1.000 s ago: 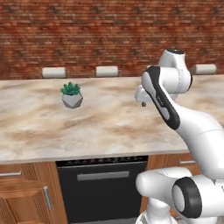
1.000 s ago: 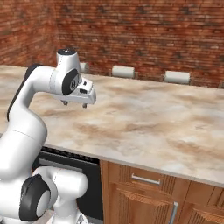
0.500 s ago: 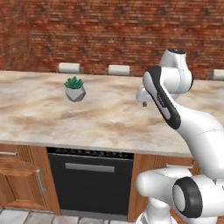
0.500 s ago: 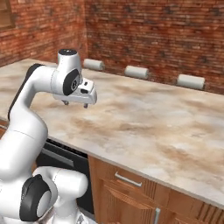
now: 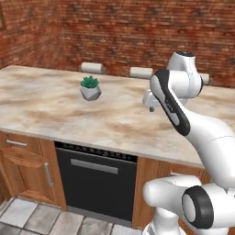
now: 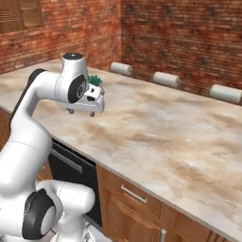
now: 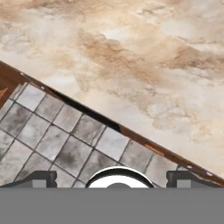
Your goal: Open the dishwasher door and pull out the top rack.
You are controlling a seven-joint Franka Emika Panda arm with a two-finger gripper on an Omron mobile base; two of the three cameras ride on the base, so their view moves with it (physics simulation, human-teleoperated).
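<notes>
So we're still turning in front of the dishwasher door (image 5: 96, 182) — it sits shut under the desk's (image 5: 55, 110) front edge, silver handle (image 5: 94, 166) across its top, wood cabinets either side. The top rack is behind it, so nothing to pull yet. Our gripper (image 6: 81, 112) hangs high above the desk, near the front edge, probably just tucked for driving. Its fingers (image 7: 40, 178) are spread wide, holding nothing. A little potted plant (image 5: 90, 88) sits toward the back — out of our way.
</notes>
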